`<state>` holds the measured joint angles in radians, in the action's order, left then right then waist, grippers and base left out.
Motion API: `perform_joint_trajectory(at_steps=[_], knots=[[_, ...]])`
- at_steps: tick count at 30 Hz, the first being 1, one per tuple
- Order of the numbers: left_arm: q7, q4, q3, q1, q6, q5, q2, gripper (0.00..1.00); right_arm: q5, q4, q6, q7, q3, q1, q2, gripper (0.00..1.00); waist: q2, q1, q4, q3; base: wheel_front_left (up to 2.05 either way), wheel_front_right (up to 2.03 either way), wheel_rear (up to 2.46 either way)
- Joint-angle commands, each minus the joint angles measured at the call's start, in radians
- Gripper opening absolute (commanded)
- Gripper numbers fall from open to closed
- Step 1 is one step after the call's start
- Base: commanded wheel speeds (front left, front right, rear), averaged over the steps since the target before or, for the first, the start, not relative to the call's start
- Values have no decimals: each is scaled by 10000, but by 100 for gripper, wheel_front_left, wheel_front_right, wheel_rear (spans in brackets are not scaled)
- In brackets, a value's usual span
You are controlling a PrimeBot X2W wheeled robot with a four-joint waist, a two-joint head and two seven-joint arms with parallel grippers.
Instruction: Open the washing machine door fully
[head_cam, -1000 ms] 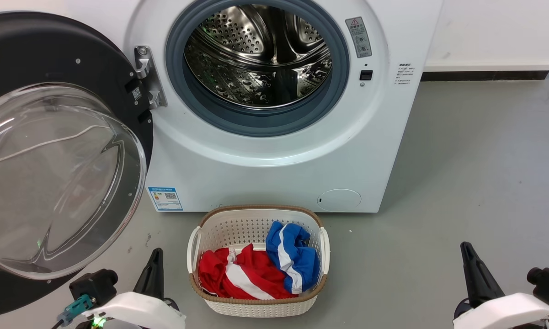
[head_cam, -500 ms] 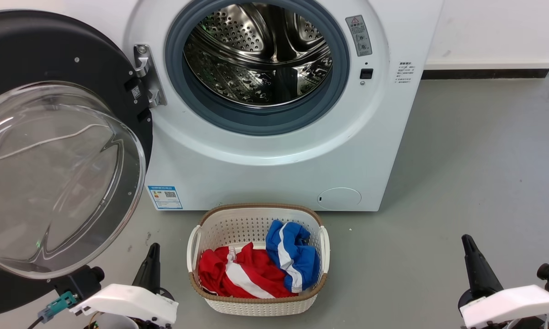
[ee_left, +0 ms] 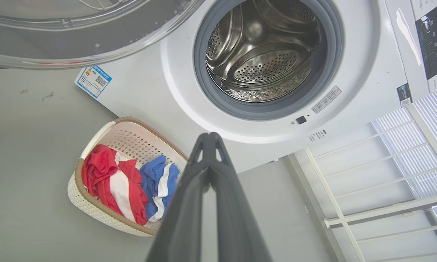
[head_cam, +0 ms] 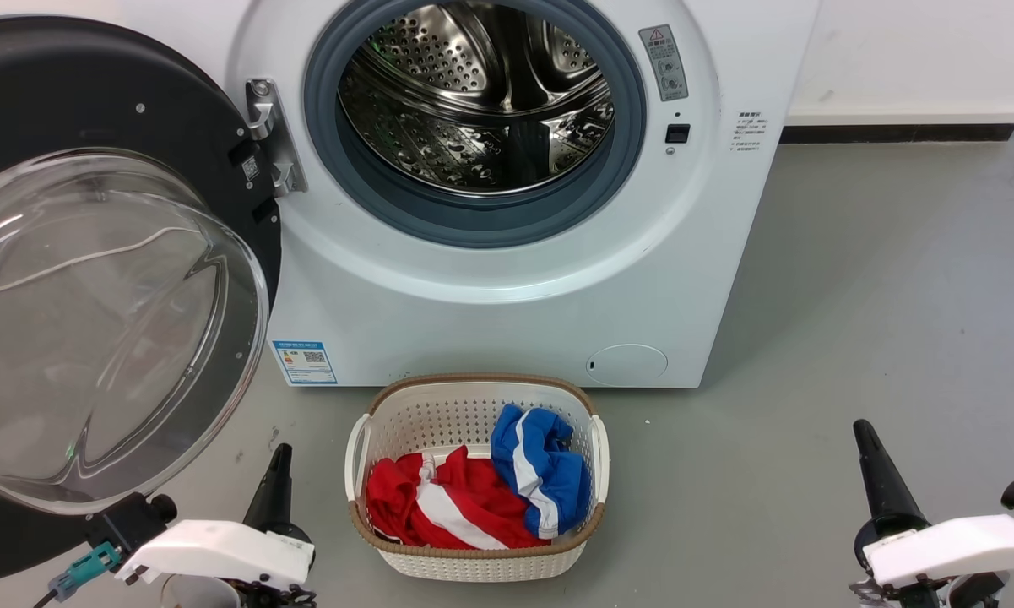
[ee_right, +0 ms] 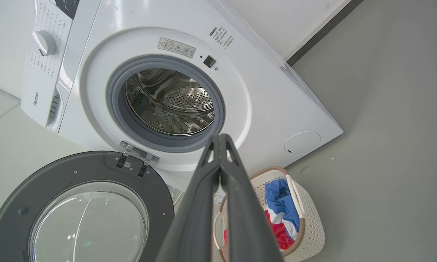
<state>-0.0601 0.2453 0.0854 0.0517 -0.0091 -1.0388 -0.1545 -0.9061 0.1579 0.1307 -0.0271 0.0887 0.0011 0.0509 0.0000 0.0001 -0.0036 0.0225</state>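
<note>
Two grippers, both clenched on nothing. Left gripper (head_cam: 281, 453) is at 7 o'clock in the head view and right gripper (head_cam: 863, 429) is at 5; each wrist view shows fingers pressed tip to tip. Neither touches anything.

The washing machine door (head_cam: 110, 329) hangs off its hinge (head_cam: 272, 139) at 9 o'clock of the drum opening (head_cam: 481, 110). It is swung wide, glass bowl facing me, lower edge near my left gripper. The washing machine (head_cam: 490, 312) sits at 12, mouth fully exposed. Laundry basket (head_cam: 481, 570) is on the floor at 6 of the machine, red and blue clothes inside.

Step, my read: opening looks finished or at its tail end.

Next move, if any swing is left: nudge the door's rim further toward 9 with my left gripper, minding the glass. Can't tell whether the hinge is at its stop.
</note>
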Motion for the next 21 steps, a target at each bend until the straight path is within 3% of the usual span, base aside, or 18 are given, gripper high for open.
perform_joint_trajectory(at_steps=[1, 21], knots=[[73, -101, -156, 320, -88, -284, -14, 0, -357, -55, 1, -49, 35, -235, -4, 0, 0, 0, 1, -5, 0, 0, 0], [644, -74, -789, 434, -475, -2106, 344, 0, -2596, 250, 1, -328, 109, -572, -6, 0, 0, 0, 10, -72, 0, 0, 0]])
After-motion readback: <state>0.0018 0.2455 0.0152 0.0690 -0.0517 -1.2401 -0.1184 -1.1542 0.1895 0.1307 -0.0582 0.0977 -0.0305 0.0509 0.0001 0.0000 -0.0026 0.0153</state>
